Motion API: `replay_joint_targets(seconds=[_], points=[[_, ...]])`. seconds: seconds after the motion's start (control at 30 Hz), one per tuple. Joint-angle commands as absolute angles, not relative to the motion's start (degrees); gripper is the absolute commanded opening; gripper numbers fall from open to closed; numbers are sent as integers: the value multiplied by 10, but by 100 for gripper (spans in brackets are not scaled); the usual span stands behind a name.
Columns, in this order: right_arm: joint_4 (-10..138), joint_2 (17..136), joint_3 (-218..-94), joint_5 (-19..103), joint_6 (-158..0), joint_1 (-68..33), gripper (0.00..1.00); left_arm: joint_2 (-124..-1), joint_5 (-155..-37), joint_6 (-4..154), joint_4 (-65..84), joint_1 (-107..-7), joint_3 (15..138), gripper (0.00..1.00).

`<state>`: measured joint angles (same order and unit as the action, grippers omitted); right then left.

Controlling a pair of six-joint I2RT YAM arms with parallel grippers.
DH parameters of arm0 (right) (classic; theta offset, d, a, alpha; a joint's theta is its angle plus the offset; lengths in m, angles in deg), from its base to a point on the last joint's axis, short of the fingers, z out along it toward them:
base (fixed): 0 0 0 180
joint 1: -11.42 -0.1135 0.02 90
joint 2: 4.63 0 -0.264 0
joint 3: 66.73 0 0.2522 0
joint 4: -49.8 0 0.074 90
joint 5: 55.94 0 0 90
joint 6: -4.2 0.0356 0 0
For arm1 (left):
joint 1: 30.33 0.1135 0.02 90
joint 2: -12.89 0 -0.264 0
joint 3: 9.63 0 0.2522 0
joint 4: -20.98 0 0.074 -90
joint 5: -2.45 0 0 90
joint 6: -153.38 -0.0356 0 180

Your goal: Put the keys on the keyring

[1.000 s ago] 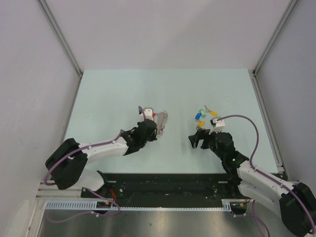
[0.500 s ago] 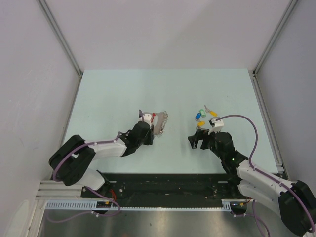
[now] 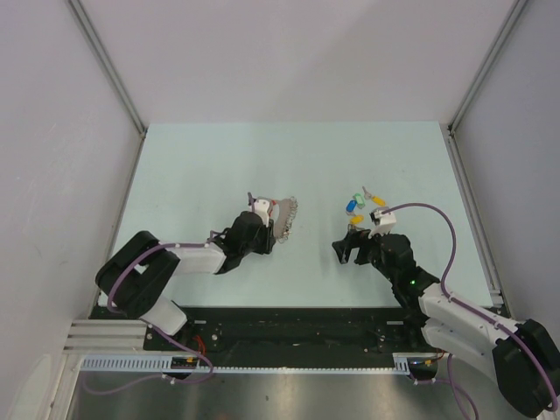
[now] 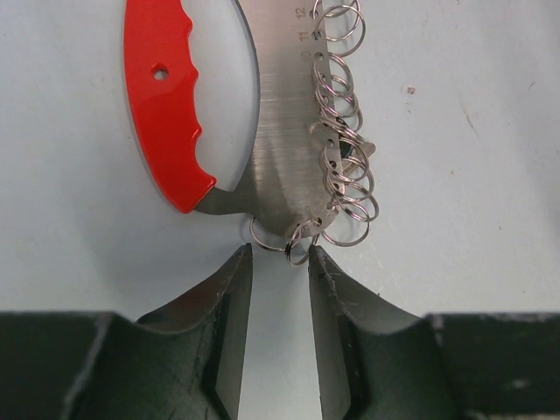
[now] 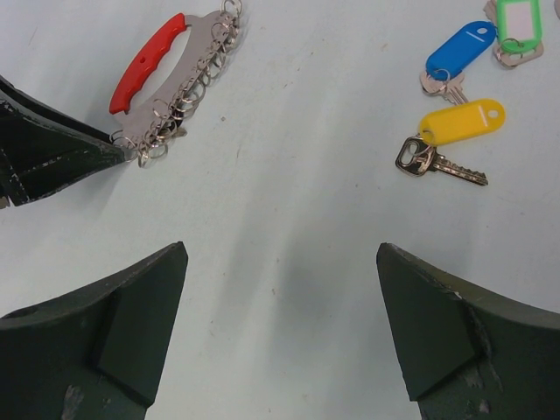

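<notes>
The left gripper is only part open, with a narrow gap between the jaws and the keyring's end split ring in it. It isn't gripping anything. Its fingertips sit right at the pointed end of the keyring, and the next split rings are just beside them. I can't tell if any metal is actually touching.

The keyring lies flat, left of the table's middle, with its red handle on one side of the steel plate and the rings bunched along the other. The rings overlap too much for me to count.

The right gripper is spread wide with nothing in it, hanging over bare table. The keys are a bit ahead of it and well apart from the keyring.

From above I count four coloured tags: two yellow, one blue and one green. They're tiny though, so don't hold me to that.

Both clusters are near mid-table, well in from the far edge and the side walls.

Both arms reach low and forward from the near edge, angled in toward each other. The right one has a purple cable looping over it.
</notes>
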<state>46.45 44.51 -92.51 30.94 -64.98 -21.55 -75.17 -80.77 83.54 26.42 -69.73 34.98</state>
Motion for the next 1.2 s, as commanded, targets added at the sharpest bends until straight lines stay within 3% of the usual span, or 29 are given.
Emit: replay_joint_targets(seconds=[0.0,0.67,0.8,1.17], points=[[431,450,-926,312,-658,-214,95,-766,-838,816,294,-691,356,36],[427,457,-926,313,-659,-214,95,-772,-861,836,281,-691,371,27],[427,458,-926,313,-659,-214,95,-769,-850,840,274,-692,373,18],[426,461,-926,314,-659,-214,95,-767,-863,832,281,-691,376,11]])
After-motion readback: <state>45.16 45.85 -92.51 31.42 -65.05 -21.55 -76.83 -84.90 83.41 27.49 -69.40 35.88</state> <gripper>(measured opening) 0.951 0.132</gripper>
